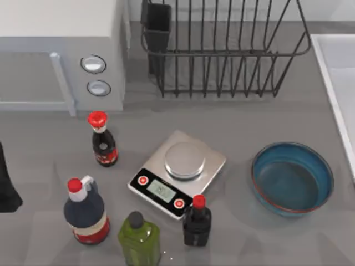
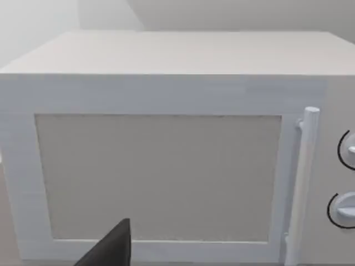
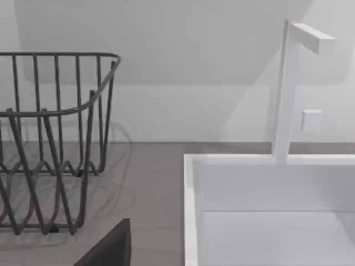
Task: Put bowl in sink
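The blue bowl [image 1: 292, 178] with its thin reddish-brown rim sits upright and empty on the grey counter at the right, just right of the kitchen scale. The white sink [image 1: 339, 77] runs along the table's right edge, behind and to the right of the bowl. Its pale rim [image 3: 191, 210] and a white faucet [image 3: 285, 88] appear in the right wrist view. My left gripper [image 1: 6, 185] is parked at the far left edge, well away from the bowl. A dark part of it [image 2: 108, 249] faces the microwave. A dark part of my right gripper [image 3: 108, 246] faces the sink.
A white microwave [image 1: 61, 50] stands at the back left and a black wire dish rack [image 1: 222, 50] at the back middle. A kitchen scale [image 1: 178, 173] sits mid-table. Several bottles [image 1: 103, 139] [image 1: 86, 211] [image 1: 138, 238] [image 1: 197, 220] stand at the front left.
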`<action>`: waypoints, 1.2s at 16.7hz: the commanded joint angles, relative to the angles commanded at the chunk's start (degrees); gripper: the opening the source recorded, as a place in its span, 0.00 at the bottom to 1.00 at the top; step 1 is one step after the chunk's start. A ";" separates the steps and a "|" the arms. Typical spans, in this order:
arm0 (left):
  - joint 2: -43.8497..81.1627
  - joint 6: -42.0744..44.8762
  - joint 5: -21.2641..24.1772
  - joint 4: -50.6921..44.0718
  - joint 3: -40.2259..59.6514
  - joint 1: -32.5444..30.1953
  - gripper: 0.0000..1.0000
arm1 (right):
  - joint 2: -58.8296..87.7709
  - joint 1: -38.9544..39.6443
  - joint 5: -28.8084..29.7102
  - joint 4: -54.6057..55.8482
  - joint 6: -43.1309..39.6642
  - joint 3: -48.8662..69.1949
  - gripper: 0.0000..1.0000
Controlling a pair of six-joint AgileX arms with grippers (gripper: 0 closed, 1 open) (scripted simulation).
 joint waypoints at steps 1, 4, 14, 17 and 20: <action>0.00 0.00 0.00 0.00 0.00 0.00 1.00 | 0.00 0.00 0.00 0.00 0.00 0.00 1.00; 0.00 0.00 0.00 0.00 0.00 0.00 1.00 | 1.86 0.42 -0.05 -1.71 0.42 1.86 1.00; 0.00 0.00 0.00 0.00 0.00 0.00 1.00 | 45.56 6.51 0.32 -32.50 7.52 37.09 1.00; 0.00 0.00 0.00 0.00 0.00 0.00 1.00 | 63.80 8.86 0.37 -44.27 10.03 49.47 1.00; 0.00 0.00 0.00 0.00 0.00 0.00 1.00 | 78.78 11.09 0.27 -54.64 12.23 60.41 1.00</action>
